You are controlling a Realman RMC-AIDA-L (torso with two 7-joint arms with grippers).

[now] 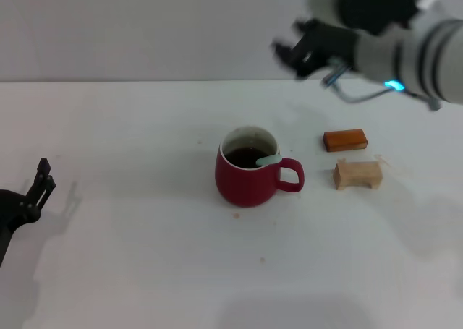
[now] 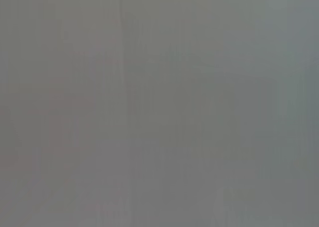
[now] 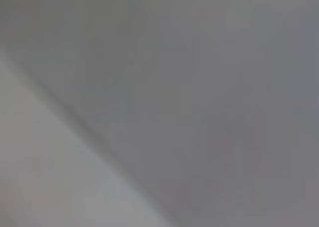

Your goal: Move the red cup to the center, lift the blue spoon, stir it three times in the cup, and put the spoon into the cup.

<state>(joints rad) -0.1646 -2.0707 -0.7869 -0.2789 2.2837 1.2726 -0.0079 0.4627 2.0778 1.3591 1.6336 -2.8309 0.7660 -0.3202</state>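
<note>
On the white table point(image 1: 130, 271), blue spoon point(image 1: 269, 159) rests in red cup point(image 1: 248, 178); right end effector point(image 1: 300, 50) open, empty.

The cup point(image 1: 246, 177) stands near the middle of the desk point(image 1: 130, 271), its handle pointing to three o'clock. The spoon point(image 1: 269, 159) sits in the cup, leaning on the rim at about three o'clock. Two blocks lie at the cup's three o'clock, apart from it — the flat block point(image 1: 345, 139) behind, the notched block point(image 1: 357, 174) just in front of it. The right claw point(image 1: 304, 50) hangs above the desk at one o'clock of the cup; the left claw point(image 1: 40, 184) sits far off at nine o'clock, near the desk's edge.
</note>
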